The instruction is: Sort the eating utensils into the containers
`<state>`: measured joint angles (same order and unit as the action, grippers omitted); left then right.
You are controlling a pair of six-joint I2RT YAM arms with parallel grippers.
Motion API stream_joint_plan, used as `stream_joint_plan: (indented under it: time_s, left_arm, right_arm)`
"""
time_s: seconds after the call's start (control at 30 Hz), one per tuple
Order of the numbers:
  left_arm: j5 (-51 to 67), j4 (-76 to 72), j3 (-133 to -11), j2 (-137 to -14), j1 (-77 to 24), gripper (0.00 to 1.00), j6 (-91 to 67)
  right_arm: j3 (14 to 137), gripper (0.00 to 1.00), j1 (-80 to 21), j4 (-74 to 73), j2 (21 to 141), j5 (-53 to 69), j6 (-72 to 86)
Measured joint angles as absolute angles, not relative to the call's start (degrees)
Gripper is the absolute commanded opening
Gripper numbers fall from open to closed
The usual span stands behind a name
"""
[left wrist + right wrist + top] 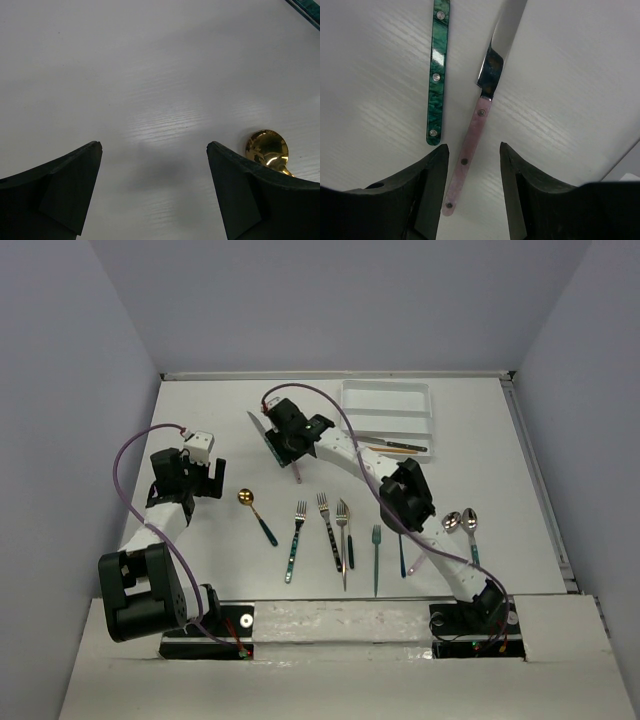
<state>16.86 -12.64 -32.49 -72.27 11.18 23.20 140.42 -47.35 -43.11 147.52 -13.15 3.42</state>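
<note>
My right gripper [473,146] is open and low over the table, its fingers on either side of the pink handle of a silver knife [479,117]. A green riveted handle [437,75] lies just left of it. In the top view this gripper [283,445] is at the back middle, left of the white cutlery tray [352,405], which holds a dark-handled utensil [405,447] in its nearest compartment. My left gripper [154,145] is open and empty over bare table. A gold spoon [267,147] lies just right of it. In the top view the left gripper [200,480] is at the left.
A row of utensils lies at the front middle: the gold spoon with a teal handle [257,512], a green-handled fork [294,540], two forks and a knife [338,530], a teal fork [377,555], and two silver spoons [462,523] at the right.
</note>
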Motion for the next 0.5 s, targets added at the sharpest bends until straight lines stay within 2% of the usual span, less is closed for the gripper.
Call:
stream_joint_plan:
  time_s: [0.17, 0.27, 0.5]
  left_arm:
    - [16.7, -12.6, -32.5, -72.3, 11.2, 0.99, 23.2]
    - [16.4, -12.7, -32.5, -72.3, 11.2, 0.99, 23.2]
    - [16.2, -12.7, -32.5, -72.3, 11.2, 0.99, 23.2]
  right_arm:
    - [140.4, 0.49, -47.1, -43.3, 149.8, -13.3, 3.4]
    - [140.4, 0.41, -47.1, -42.9, 150.6, -13.3, 3.8]
    - [138.3, 0.01, -46.9, -42.0, 150.0, -14.0, 7.2]
